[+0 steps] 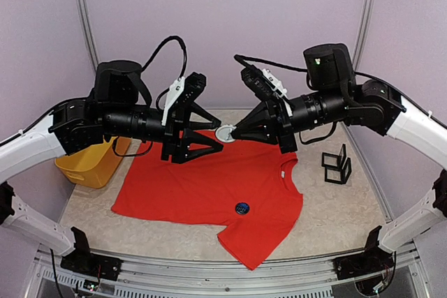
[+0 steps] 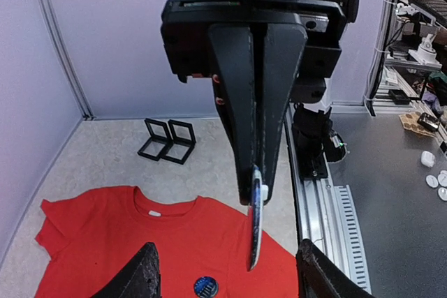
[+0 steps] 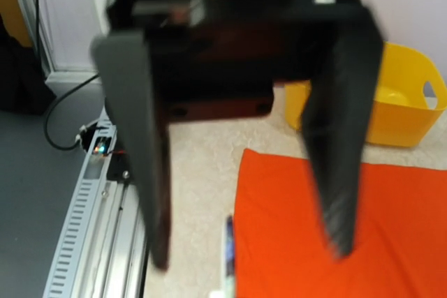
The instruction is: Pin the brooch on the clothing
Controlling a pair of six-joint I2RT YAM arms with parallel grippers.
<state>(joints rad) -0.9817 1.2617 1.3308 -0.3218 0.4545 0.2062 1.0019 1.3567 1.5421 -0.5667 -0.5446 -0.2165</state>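
Note:
The red T-shirt (image 1: 202,186) lies flat on the table, neck to the right; it also shows in the left wrist view (image 2: 126,235) and the right wrist view (image 3: 391,235). A round blue brooch (image 1: 242,208) lies on its chest (image 2: 205,286). My right gripper (image 1: 230,132) is raised over the shirt's far edge, shut on a second brooch (image 2: 253,232) with a white rim, seen edge-on (image 3: 228,252). My left gripper (image 1: 218,137) faces it with its jaws wide open, its fingertips (image 2: 145,270) either side of that brooch without touching it.
A yellow bin (image 1: 94,162) stands left of the shirt (image 3: 398,102). Two small black frames (image 1: 336,165) stand to the shirt's right (image 2: 167,141). A metal rail (image 2: 335,207) runs along the table's near edge.

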